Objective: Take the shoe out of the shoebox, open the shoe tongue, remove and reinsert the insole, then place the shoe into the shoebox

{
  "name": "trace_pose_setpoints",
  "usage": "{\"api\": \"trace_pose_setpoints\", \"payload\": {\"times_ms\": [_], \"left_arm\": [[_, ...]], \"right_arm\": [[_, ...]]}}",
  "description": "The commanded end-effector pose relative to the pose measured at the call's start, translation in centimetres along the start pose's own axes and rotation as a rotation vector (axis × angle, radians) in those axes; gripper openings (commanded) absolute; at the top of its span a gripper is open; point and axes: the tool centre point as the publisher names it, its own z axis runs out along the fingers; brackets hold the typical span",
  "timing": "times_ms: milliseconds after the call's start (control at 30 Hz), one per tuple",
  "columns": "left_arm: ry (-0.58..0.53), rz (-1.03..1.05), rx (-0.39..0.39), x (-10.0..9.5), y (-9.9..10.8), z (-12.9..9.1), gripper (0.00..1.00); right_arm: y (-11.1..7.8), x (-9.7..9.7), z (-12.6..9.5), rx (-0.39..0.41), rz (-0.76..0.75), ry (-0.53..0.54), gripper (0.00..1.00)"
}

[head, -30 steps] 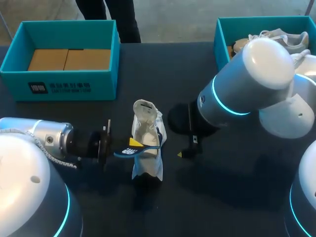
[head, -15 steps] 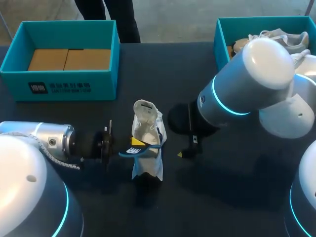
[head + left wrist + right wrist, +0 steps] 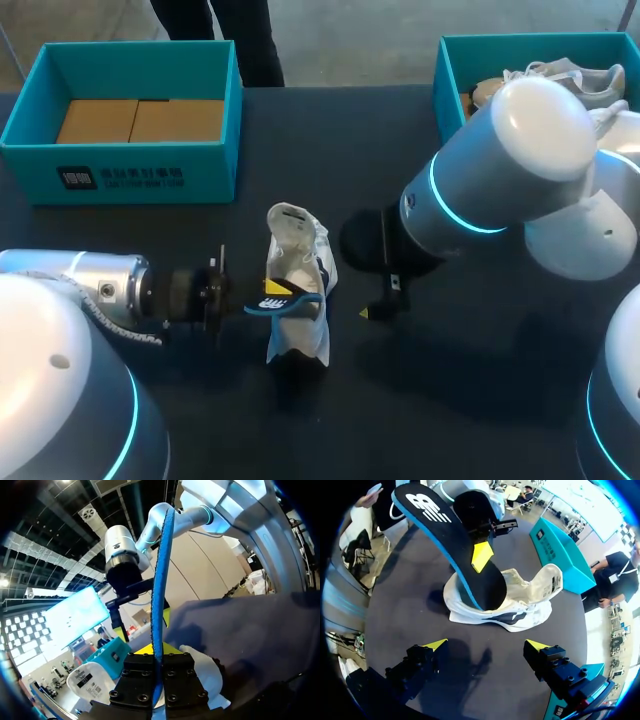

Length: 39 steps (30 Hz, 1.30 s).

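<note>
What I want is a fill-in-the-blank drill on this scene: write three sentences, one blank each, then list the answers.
The left gripper is shut on the ____. The right gripper is ____ and holds nothing. The white shoe sits on the ____, outside the teal shoebox.
Missing words: insole; open; table.

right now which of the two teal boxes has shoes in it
The teal shoebox at the table's far right corner: white shoes lie in it. The other teal box, at the far left, holds only brown cardboard.
</note>
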Motion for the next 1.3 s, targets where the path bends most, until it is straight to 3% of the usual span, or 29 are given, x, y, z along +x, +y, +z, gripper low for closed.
{"api": "trace_pose_setpoints", "payload": {"times_ms": [33,700,1033,1067,1167,1233,1300], "left_arm": [[-0.009,0.001,-0.004,0.1,0.6,0.0,0.0],[-0.011,-0.001,-0.046,-0.6,3.0,0.6,0.0],[-0.02,0.009,-0.062,-0.7,2.0,-0.1,0.0],[-0.018,0.016,-0.064,-0.7,1.8,-0.2,0.02],[-0.018,0.021,-0.062,-0.7,1.4,-0.2,0.35],[-0.018,0.023,-0.06,-0.7,1.2,-0.2,0.47],[-0.019,0.023,-0.057,-0.7,1.0,-0.2,0.47]], "right_arm": [[0.0,0.1,0.2,0.0,0.0,-0.002,1.0],[0.0,0.1,0.2,0.0,0.0,-0.002,1.0],[0.0,0.1,0.2,0.0,0.0,-0.002,1.0],[0.0,0.1,0.2,0.0,0.0,-0.002,1.0],[0.0,0.1,0.2,0.0,0.0,-0.002,1.0],[0.0,0.1,0.2,0.0,0.0,-0.002,1.0],[0.0,0.1,0.2,0.0,0.0,-0.002,1.0]]}}
